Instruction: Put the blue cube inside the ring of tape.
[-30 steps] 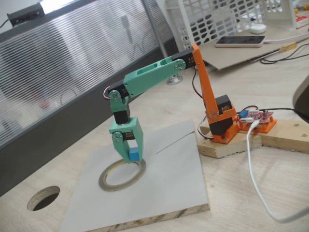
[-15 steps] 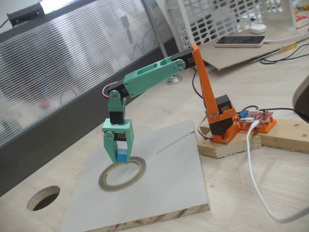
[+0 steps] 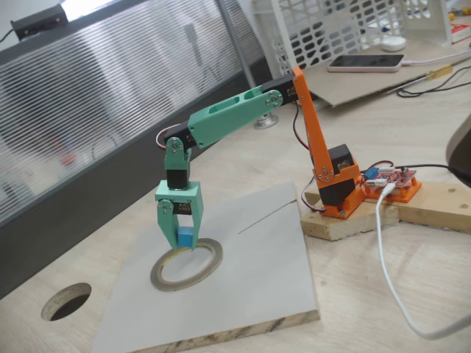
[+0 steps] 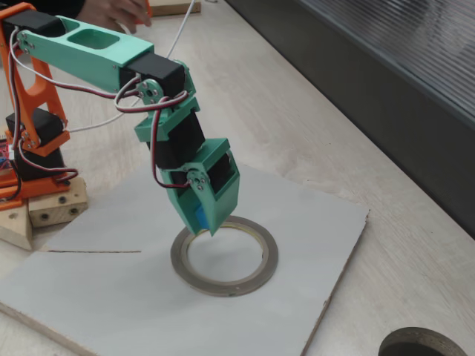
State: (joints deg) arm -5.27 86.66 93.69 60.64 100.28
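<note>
One dark round hole cut into the wooden tabletop sits nearest the camera in a fixed view, beside a pale grey board. On that board lies the ring of tape, flat, its centre open. Poised over the ring's rim, the green end effector points downward, its jaws clamped on the blue cube, which hangs just above the tape. Behind, the green arm rises to an orange base mounted on a wood block.
</note>
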